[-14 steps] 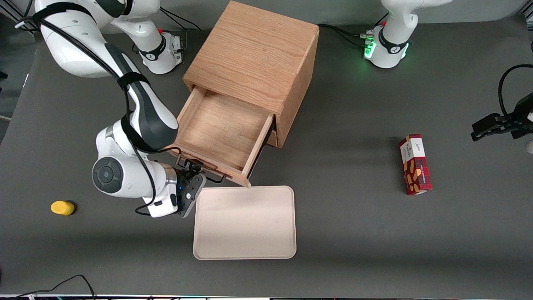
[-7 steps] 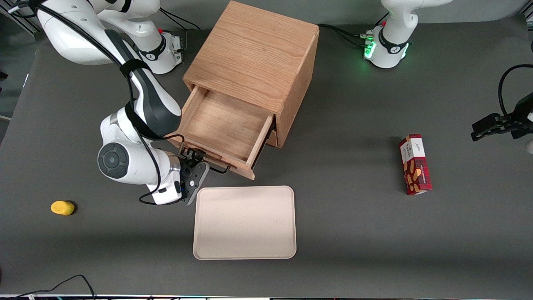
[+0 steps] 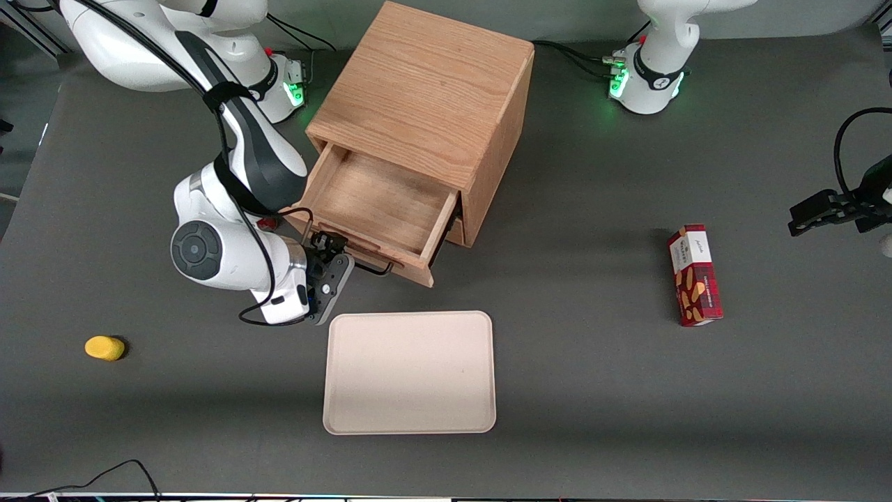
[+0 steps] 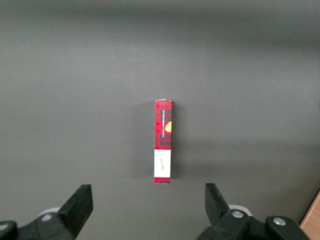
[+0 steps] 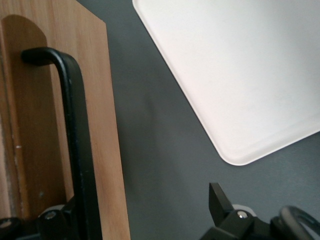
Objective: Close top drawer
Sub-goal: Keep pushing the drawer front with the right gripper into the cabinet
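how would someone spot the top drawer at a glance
Find the big oak cabinet mid-table. The top drawer is the shallow wooden box sticking out of it toward the beige tray, empty inside. Its thin black bar handle has the pincer at it.

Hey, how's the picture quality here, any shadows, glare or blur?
Front view: sharp, even light; soft shadows beside the cabinet and red box. Right wrist view: the gripper at the top drawer handle; the pale tray looks overexposed.
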Tool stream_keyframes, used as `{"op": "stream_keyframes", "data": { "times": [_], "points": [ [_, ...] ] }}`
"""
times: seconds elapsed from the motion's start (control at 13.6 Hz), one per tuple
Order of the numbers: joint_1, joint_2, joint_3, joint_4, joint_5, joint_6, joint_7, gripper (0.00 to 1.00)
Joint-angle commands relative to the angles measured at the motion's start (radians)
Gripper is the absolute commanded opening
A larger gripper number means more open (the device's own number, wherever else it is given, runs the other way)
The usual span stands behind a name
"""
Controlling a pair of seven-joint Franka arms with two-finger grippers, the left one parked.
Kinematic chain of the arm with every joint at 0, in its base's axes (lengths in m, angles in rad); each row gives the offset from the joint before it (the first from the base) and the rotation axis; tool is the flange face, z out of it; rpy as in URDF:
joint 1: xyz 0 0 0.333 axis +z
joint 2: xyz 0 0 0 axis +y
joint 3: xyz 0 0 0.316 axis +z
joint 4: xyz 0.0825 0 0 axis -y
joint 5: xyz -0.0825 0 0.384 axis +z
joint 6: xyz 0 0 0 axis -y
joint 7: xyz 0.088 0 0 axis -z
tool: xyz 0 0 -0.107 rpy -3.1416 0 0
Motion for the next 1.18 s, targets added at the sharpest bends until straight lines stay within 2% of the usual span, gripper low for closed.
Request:
{"op": "stream_keyframes", "data": {
  "times": [0.0, 0.52, 0.66, 1.1],
  "points": [
    [0.027, -0.074, -0.005, -0.095, 0.027, 0.036, 0.020, 1.00],
    [0.064, -0.129, 0.004, -0.171, 0.035, 0.059, 0.057, 1.00],
    [0.064, -0.144, 0.018, -0.196, 0.070, 0.064, 0.057, 1.00],
    [0.064, -0.174, 0.066, -0.247, 0.072, 0.079, 0.084, 1.00]
  ]
}}
